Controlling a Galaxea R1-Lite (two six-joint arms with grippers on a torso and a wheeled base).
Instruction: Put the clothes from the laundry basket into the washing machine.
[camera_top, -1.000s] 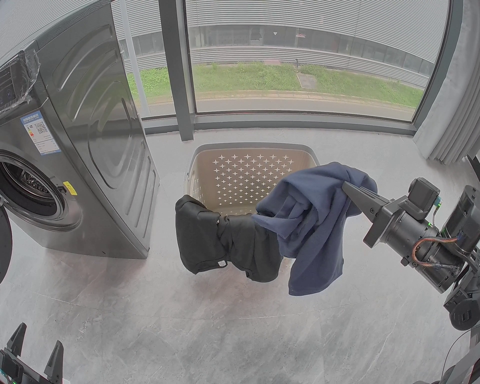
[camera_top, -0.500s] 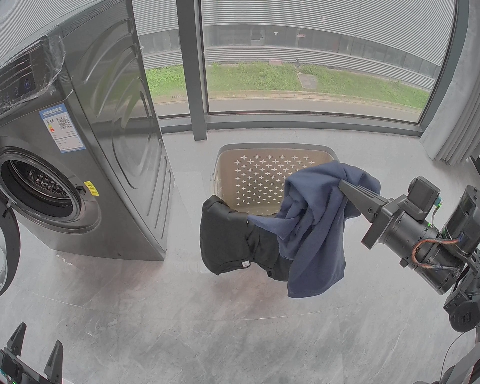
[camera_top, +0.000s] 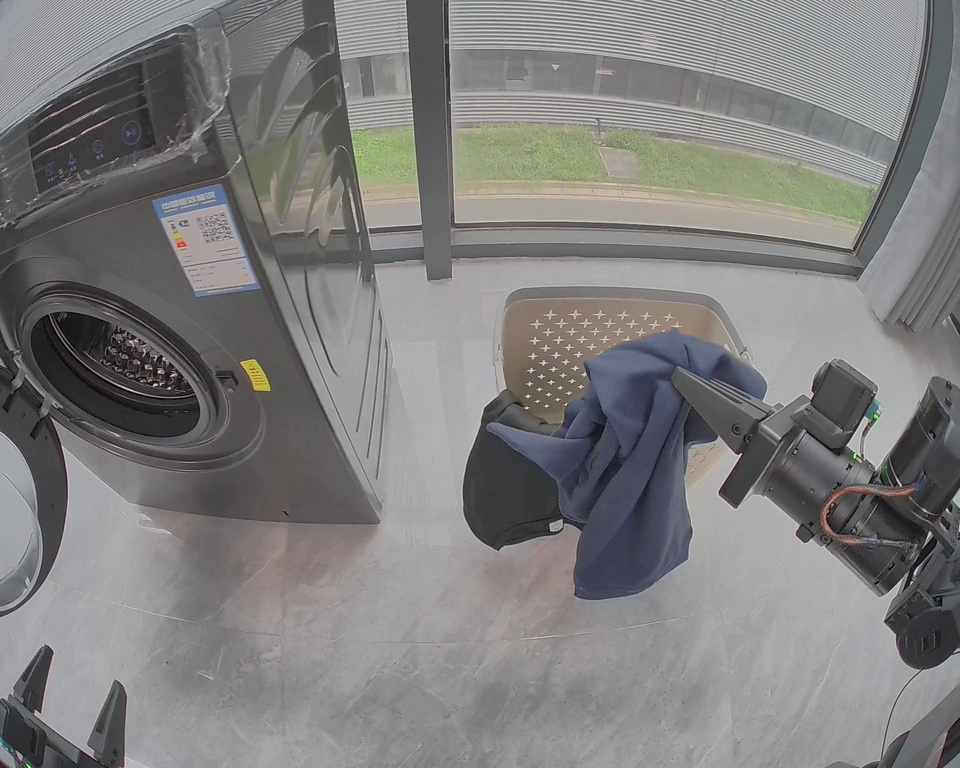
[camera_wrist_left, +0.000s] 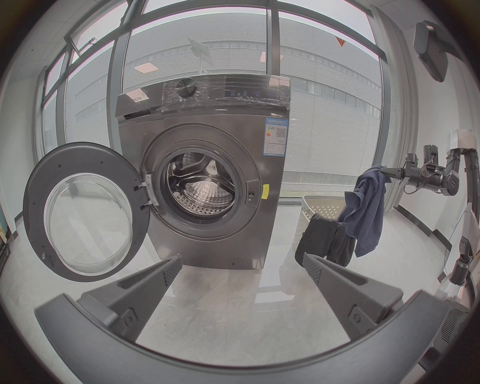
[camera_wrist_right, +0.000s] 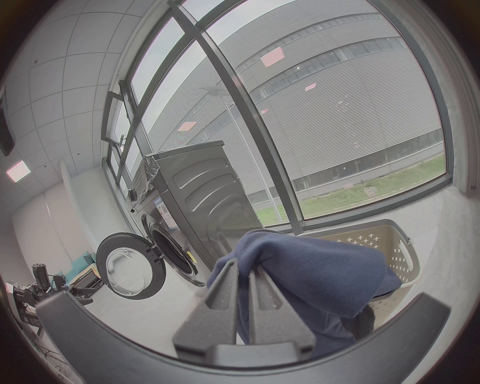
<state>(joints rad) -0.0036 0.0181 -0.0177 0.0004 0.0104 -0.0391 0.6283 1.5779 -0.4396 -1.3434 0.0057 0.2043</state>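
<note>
Camera swings toward washer (camera_top: 200, 300) w/ door (camera_wrist_left: 85, 210) open; basket (camera_top: 520, 330) prob. unmoved. R gripper (camera_top: 690, 385) clamps blue top (camera_top: 630, 470), carry underway; L gripper (camera_top: 78, 675) jaws wide apart, empty.

Hidden: near rim of the beige star-punched plastic laundry basket (camera_top: 600, 330) and part of the black garment (camera_top: 505, 490) draped over it, both behind the hanging dark blue cloth garment (camera_top: 630, 470). Round glass door (camera_top: 30, 520) of the grey washing machine (camera_top: 300, 300) cut by head view's left edge.
</note>
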